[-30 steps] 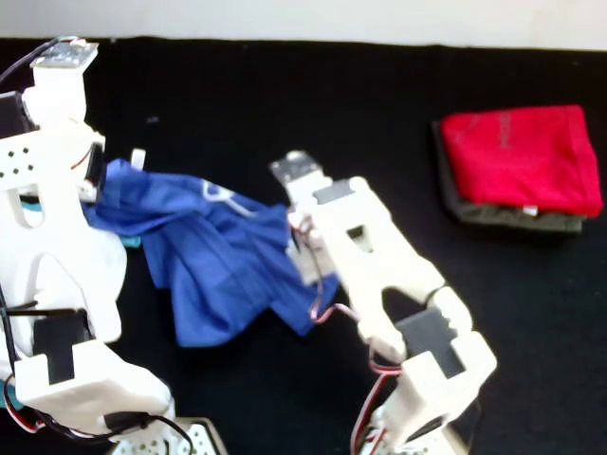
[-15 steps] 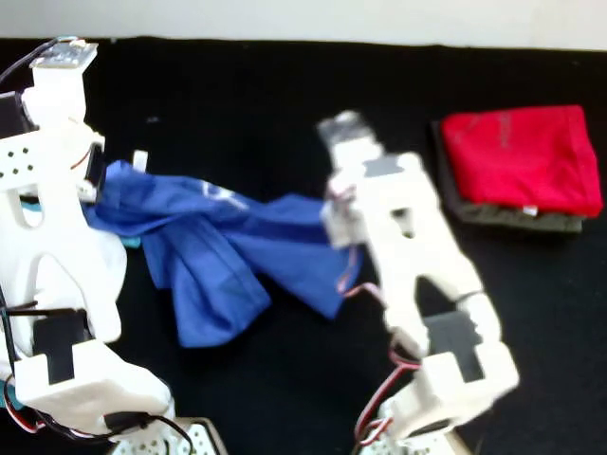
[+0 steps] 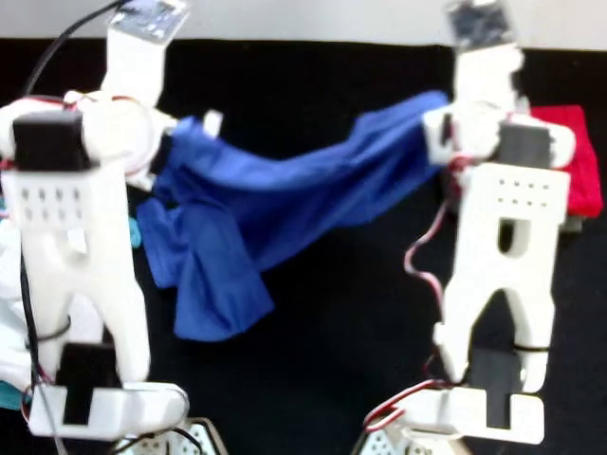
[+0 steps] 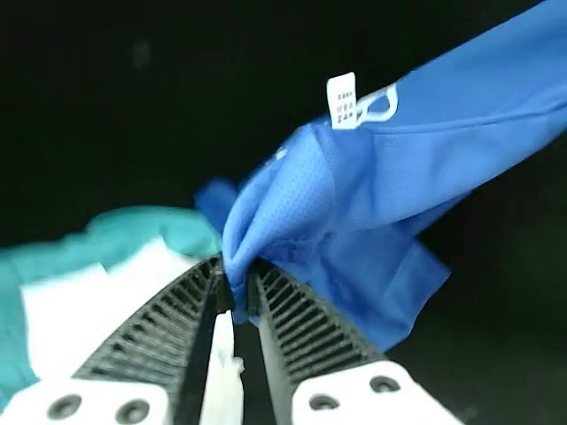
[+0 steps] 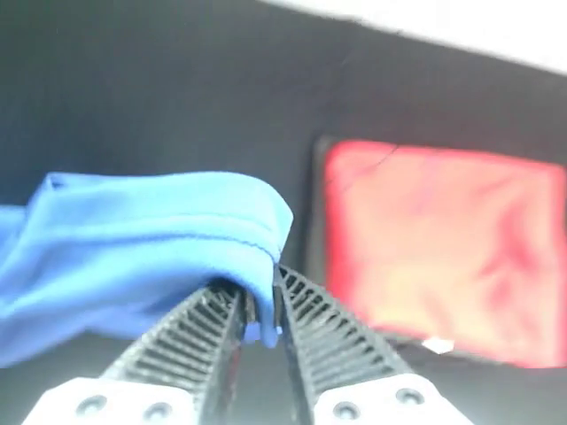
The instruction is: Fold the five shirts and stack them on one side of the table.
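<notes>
Your left tool point(image 4: 237, 297) is clamped on a bunched edge of the blue shirt point(image 3: 285, 204), your right tool point(image 5: 260, 305) on the hem at its far end. The shirt hangs between them, long axis running tool to tool, with loose cloth drooping nearer the left tool. The folded red shirt point(image 5: 443, 248) lies just beyond the right tool, so that arm is nearer. A white tag point(image 4: 341, 100) sits by the left tool, its print unreadable.

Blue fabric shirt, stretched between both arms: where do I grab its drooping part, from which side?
Probably the bottom edge of the blue fabric shirt, where it sags lowest near the left end effector. Come from the robot's side: that edge hangs free there, and the right end effector pinches the other end.
</notes>
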Motion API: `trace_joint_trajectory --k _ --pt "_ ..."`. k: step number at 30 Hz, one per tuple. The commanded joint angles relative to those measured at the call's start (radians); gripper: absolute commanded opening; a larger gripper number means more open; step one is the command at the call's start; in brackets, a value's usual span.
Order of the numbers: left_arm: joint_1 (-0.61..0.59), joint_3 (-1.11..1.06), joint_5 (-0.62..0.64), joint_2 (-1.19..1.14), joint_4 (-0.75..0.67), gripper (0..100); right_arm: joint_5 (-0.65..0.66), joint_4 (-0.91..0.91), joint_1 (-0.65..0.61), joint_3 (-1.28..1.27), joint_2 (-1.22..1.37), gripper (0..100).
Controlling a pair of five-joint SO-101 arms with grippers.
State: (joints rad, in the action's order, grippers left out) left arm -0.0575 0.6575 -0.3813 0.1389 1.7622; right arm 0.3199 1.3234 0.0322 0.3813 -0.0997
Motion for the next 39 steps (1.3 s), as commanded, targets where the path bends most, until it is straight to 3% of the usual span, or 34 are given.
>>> trace_joint_trajectory --k 1,9,12,15,21,27,29,33,37,39 --pt "0.059 0.119 -0.002 0.062 0.005 1 0.012 0.004 0.053 0.191 -0.051 0.6" --pt "0.061 0.315 0.0 0.065 0.008 1 0.012 0.004 0.102 0.432 -0.059 0.6" --pt "0.059 0.277 0.086 0.058 0.009 1 0.011 0.008 0.116 0.476 -0.059 0.6" --pt "0.059 0.105 0.195 0.056 0.006 1 0.011 0.064 0.113 0.453 -0.05 0.6" --pt "0.056 -0.375 0.21 0.056 -0.023 1 0.012 0.142 0.11 0.272 -0.058 0.6" --pt "-0.018 -0.835 0.209 0.056 -0.215 1 0.014 0.162 0.108 0.088 -0.061 0.6" --pt "-0.021 -0.957 0.155 0.056 -0.288 1 0.014 0.189 0.085 0.03 -0.062 0.6" --pt "-0.021 -1.112 0.087 0.056 -0.377 8 0.006 0.237 0.01 -0.102 -0.064 0.6" --pt "-0.025 -1.155 0.084 0.056 -0.379 20 0.0 0.203 -0.013 -0.188 -0.062 0.6" --pt "-0.025 -1.155 0.084 0.064 -0.377 20 -0.021 0.177 -0.01 -0.22 -0.062 0.6"
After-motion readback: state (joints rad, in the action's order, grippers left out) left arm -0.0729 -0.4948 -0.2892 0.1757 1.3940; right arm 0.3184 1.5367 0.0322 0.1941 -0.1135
